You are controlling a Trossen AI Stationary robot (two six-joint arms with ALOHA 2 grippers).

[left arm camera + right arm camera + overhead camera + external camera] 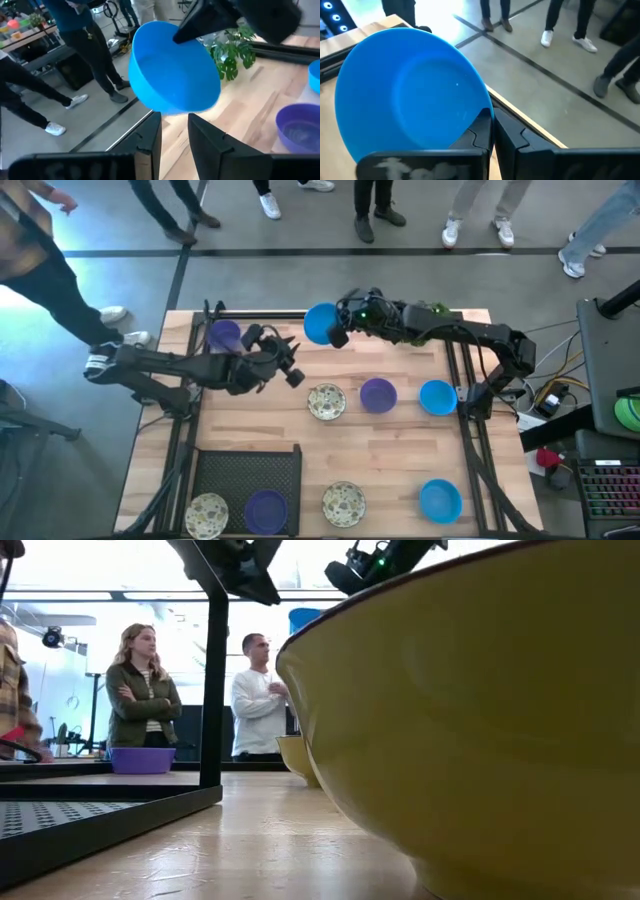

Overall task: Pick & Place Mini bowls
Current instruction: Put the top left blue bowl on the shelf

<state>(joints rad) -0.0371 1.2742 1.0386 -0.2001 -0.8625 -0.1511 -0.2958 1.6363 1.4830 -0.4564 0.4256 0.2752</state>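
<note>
Seen from straight above, the pale wooden worktop (400,450) stands on a grey floor where several people's legs and shoes line the far edge. The right pincer (335,332) is clamped on the rim of a bright blue bowl (319,323), lifted near the far edge and tilted. The left pincer (296,372) hangs close by with its fingers apart, holding nothing. A purple bowl (224,334) sits at the far left; a speckled bowl (326,401), a second purple bowl (378,394) and another blue bowl (437,396) form a row mid-worktop. A dark mesh tray (245,470) at the near edge holds a speckled and a purple bowl, and two more bowls lie to its right. A green plant (436,310) stands behind the right arm.

At worktop level, a yellowish bowl wall (480,720) fills the picture's right side; two people stand in the bright room beyond, with the purple bowl (142,759) in front of them.

From the left wrist, the held blue bowl (172,75) sits just beyond the parted fingers (150,135), its underside turned toward this camera.

From the right wrist, the blue bowl (410,90) stands nearly on edge, hollow toward the camera, its rim pinched between the fingers (482,127).
</note>
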